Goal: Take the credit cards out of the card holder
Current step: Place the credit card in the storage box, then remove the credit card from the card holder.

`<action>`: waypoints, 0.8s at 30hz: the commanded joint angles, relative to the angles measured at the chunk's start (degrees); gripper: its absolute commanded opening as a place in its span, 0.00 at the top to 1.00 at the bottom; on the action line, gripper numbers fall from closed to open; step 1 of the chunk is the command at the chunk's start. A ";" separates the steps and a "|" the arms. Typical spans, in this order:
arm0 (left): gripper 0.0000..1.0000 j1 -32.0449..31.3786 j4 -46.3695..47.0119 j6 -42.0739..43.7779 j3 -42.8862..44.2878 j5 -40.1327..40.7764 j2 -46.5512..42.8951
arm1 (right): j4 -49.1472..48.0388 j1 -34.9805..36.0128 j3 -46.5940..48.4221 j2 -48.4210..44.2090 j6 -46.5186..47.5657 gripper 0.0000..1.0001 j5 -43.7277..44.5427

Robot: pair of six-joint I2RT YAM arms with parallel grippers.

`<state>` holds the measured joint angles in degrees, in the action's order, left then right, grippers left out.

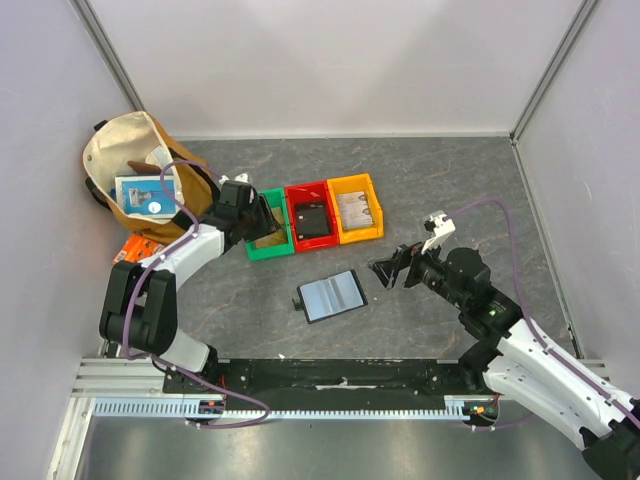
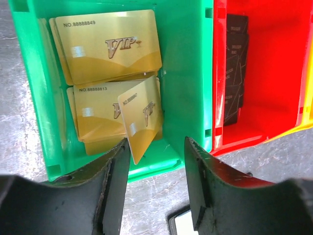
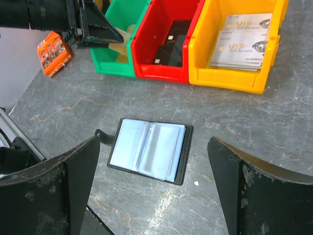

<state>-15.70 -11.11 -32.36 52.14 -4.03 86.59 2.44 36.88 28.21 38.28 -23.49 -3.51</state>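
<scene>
Card holder (image 3: 146, 149) open and flat on the grey marbled table (image 3: 274, 127), shiny panels up, strap tab toward the left arm's side. Just in front of a row of three bins, between the two arms.

Near it, right gripper (image 1: 388, 272) spread wide and holding nothing, one finger to each side of the wallet in the wrist view, clear of it.

Over the green bin (image 2: 186, 73), left gripper (image 2: 157, 142) parted to a middling gap, nothing clamped. Just beside one fingertip (image 2: 120, 161), the lower corner of a tilted gold card (image 2: 143, 115), propped on the stacked gold VIP cards (image 2: 107, 44) in that bin. Impossible to tell whether corner and finger are touching.

In the red bin (image 2: 274, 73) next door, black cards (image 2: 235, 68). In the yellow bin (image 3: 230, 81), silver-grey VIP cards (image 3: 239, 41).

At the table's far left corner, a tan canvas bag (image 1: 120, 145) with a blue-and-white box (image 1: 145, 195) inside, and an orange packet (image 1: 135, 247) just beside it.
</scene>
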 commanded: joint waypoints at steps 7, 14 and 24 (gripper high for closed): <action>0.27 0.32 -5.66 4.58 6.65 6.67 -4.58 | -1.56 0.03 -0.17 5.74 -1.30 0.04 -4.57; 0.29 -4.06 -6.47 2.04 2.63 4.30 -15.46 | -1.91 0.20 0.18 11.98 -3.41 0.04 -8.17; 0.36 -25.50 -1.37 -7.89 -12.93 2.54 -28.93 | -6.39 4.51 1.50 24.28 -7.27 0.12 -7.75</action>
<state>-36.62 -15.16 -34.46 44.31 -0.89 59.61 -1.15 39.62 28.16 59.46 -28.64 -11.40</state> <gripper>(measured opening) 0.653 0.883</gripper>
